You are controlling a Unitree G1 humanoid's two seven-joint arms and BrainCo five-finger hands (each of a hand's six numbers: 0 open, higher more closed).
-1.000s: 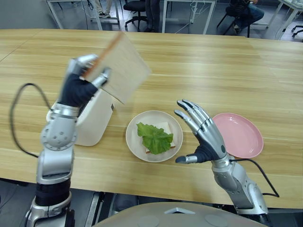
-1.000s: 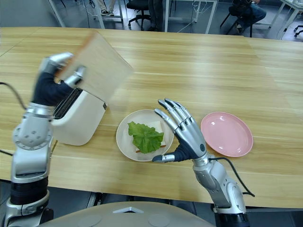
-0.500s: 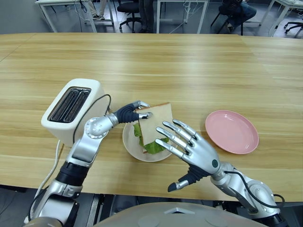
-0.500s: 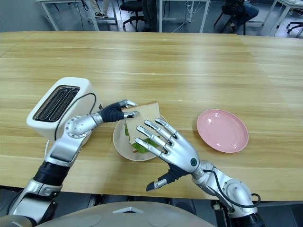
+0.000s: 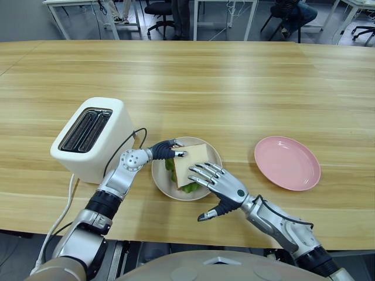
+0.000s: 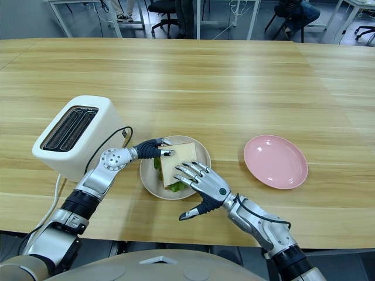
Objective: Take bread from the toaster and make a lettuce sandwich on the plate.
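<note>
Top bread slice (image 5: 194, 158) laid over lettuce (image 5: 187, 188) on plate (image 5: 159, 175); left hand (image 5: 166, 150) pinching its edge; right hand (image 5: 225, 185) splayed, holding nothing, at its near edge; toaster (image 5: 88, 136) slots look empty; remaining, likely: let go, withdraw.

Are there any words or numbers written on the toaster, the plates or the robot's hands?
None can be read. The white toaster, round beige plate, round pink plate, tan slice of bread, left hand and right hand show no words, numbers or signs.
</note>
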